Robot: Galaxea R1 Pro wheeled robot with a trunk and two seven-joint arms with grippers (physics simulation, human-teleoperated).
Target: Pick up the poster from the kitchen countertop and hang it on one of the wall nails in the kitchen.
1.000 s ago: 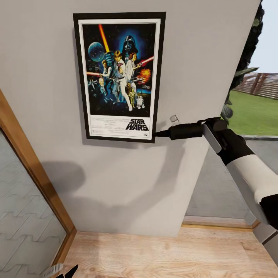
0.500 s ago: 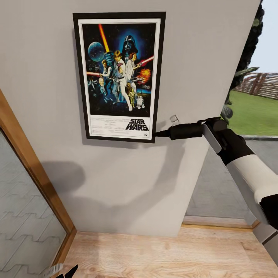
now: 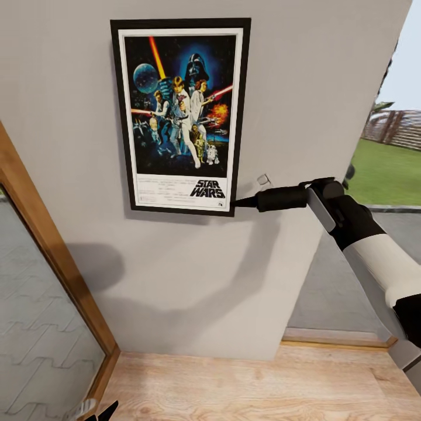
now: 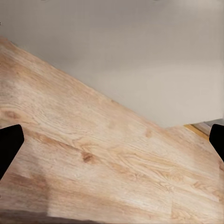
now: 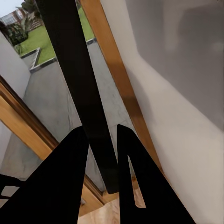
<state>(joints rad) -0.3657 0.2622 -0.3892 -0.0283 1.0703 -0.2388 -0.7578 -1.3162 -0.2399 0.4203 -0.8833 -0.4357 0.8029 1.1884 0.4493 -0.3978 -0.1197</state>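
- The poster (image 3: 180, 116) is held clear of the grey wall (image 3: 193, 275), upright; your right gripper (image 3: 235, 204) has its jaws clenched on the frame's lower right corner.
- Treat it as stiff, thin and light: an edge grip like this one suits it.
- The left gripper (image 4: 112, 144) hovers over the wooden floor (image 4: 93, 158), jaws released and empty.
- No nail carries the frame yet, so it is not hooked.

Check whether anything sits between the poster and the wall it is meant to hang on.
Nothing visible does. The poster is held clear of the grey wall, and the right gripper pinches its lower right corner. The small thing beside that corner is part of the gripper.
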